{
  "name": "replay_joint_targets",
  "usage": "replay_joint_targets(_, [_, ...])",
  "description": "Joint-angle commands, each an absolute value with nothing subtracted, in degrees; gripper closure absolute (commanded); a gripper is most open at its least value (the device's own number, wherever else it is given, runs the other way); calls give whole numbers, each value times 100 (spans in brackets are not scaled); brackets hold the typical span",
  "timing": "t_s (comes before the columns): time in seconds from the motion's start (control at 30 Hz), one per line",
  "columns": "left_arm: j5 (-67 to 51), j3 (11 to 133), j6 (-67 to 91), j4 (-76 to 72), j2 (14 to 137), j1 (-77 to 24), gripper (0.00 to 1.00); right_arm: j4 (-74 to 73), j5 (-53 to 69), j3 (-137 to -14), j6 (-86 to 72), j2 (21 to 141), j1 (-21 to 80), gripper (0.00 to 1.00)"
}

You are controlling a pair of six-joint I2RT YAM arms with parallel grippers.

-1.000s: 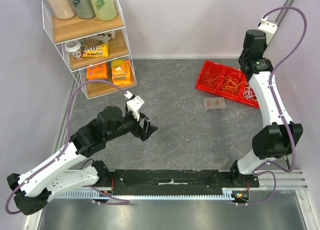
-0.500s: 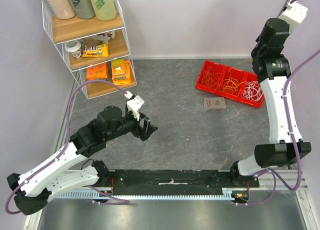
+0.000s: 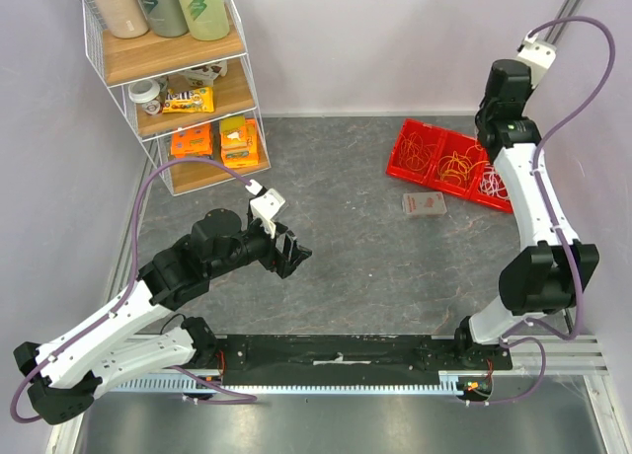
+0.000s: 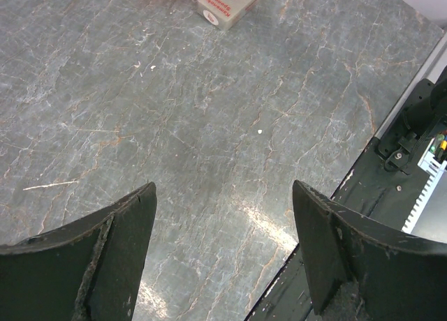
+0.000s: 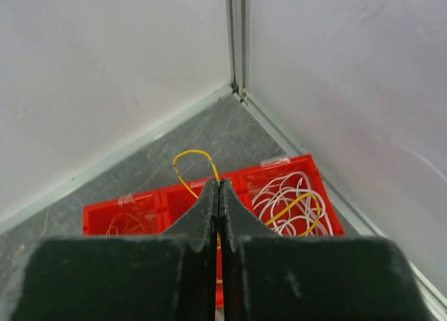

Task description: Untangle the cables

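The cables lie in a red tray [image 3: 407,128] with three compartments at the back right. In the right wrist view the left compartment holds orange cables [image 5: 126,223] and the right one holds white cables [image 5: 279,192] with a yellow one across them. My right gripper [image 5: 218,185] hangs above the middle compartment, shut on a thin yellow cable [image 5: 184,155] that loops up past its tips. My left gripper [image 4: 223,187] is open and empty over bare table, far left of the tray; it also shows in the top view [image 3: 292,254].
A small tan box [image 3: 424,204] lies on the table just in front of the tray. A wire shelf unit [image 3: 178,79] with bottles and snacks stands at the back left. Walls meet in a corner right behind the tray.
Half a second ago the right arm was raised up and to the right; it has come back down and left over the tray. The left arm has not moved.
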State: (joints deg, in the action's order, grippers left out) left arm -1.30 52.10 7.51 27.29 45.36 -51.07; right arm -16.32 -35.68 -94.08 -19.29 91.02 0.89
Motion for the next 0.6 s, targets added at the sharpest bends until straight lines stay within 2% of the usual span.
replay_joint_targets(0.0, [-26, 5177, 510, 2514, 4517, -5080, 16, -1222, -3243, -9115, -2355, 9219, 62, 100])
replay_joint_targets(0.2, [-26, 5168, 510, 2514, 4518, -5080, 16, -1178, -2665, -8763, -3013, 9729, 44, 100])
replay_joint_targets(0.57, [-26, 5168, 519, 2522, 4535, -5089, 16, -801, -1311, -8139, -4254, 10748, -580, 100])
